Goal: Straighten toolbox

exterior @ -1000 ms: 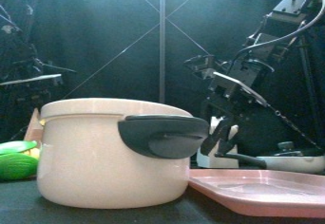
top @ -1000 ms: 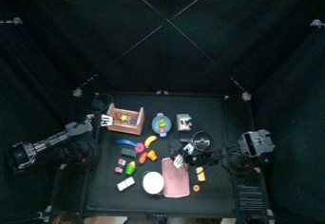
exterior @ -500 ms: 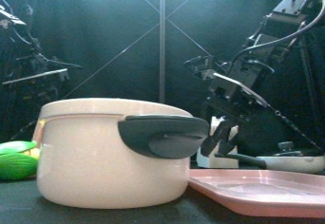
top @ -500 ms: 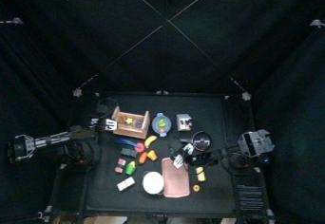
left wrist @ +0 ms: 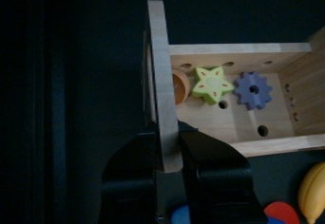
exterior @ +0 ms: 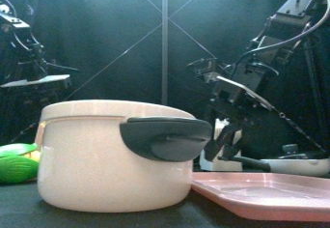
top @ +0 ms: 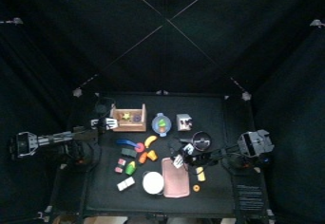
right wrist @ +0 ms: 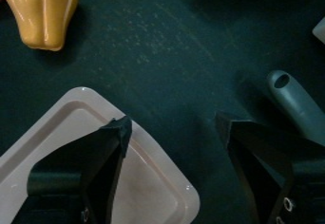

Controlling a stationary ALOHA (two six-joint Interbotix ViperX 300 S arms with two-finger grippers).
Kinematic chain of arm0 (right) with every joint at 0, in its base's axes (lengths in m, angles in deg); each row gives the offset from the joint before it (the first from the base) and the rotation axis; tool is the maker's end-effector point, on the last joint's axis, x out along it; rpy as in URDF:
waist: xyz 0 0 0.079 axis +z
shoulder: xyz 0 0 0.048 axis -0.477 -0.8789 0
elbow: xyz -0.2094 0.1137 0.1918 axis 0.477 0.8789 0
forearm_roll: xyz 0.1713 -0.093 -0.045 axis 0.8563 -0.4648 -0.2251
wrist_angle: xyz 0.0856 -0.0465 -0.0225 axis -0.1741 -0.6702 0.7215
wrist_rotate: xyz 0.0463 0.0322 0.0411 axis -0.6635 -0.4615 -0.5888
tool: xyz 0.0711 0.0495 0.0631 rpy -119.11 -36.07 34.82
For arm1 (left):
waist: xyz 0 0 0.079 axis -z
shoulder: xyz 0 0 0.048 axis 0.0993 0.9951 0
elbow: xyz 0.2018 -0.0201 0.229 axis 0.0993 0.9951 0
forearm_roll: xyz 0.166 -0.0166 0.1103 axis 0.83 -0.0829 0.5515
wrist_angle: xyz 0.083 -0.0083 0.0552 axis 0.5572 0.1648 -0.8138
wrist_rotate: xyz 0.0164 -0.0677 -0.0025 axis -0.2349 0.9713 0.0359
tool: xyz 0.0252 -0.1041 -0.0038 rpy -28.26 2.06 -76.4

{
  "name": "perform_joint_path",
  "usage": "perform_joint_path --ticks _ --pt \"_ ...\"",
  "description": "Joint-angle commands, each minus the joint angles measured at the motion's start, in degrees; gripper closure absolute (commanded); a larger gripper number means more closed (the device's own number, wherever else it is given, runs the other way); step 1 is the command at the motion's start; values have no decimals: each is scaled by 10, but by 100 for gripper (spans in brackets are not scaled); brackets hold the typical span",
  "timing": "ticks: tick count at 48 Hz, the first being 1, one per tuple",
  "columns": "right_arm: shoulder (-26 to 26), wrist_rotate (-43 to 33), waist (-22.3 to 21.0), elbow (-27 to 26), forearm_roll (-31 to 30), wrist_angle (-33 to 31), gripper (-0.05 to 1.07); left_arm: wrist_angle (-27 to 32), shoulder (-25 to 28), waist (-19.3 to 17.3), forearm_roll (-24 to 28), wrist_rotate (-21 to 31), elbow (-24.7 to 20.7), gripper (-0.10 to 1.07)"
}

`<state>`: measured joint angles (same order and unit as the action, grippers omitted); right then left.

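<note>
The toolbox (top: 131, 119), a reddish-brown wooden tray, sits at the back left of the table, roughly square to the table edges. My left gripper (top: 110, 124) is at its left side. In the left wrist view the left gripper (left wrist: 165, 142) is shut on the toolbox's wall (left wrist: 158, 66). Inside lie a yellow-green star (left wrist: 210, 81), a blue gear (left wrist: 254, 91) and an orange piece (left wrist: 180, 84). My right gripper (top: 195, 153) rests at the right. In its wrist view the right gripper (right wrist: 176, 129) stands open above the table, holding nothing. The front view does not show the toolbox.
A cream pot (exterior: 110, 155) with a dark handle and a pink board (exterior: 271, 193) fill the table's front. A bowl (top: 162, 123) and a small grey container (top: 185, 121) stand right of the toolbox. Small coloured pieces (top: 133, 152) lie mid-table.
The left arm has swung from a diagonal reach to a flatter one along the table's left edge. The toolbox in its grip has turned from tilted to squarer.
</note>
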<state>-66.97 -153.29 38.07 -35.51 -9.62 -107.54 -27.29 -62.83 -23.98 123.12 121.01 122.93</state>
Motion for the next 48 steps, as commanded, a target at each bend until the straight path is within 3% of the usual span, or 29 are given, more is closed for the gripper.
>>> perform_joint_path --ticks 1,10,29,48 --pt "11 -1 0 -7 -1 0 3 3 10 11 4 18 -17 58" --pt "11 -1 0 -5 -1 0 3 5 19 22 1 36 -17 53" --pt "11 -1 0 -5 -1 0 3 6 18 35 1 42 -16 25" --pt "11 -1 0 -7 -1 0 3 15 -33 39 23 38 -12 22"
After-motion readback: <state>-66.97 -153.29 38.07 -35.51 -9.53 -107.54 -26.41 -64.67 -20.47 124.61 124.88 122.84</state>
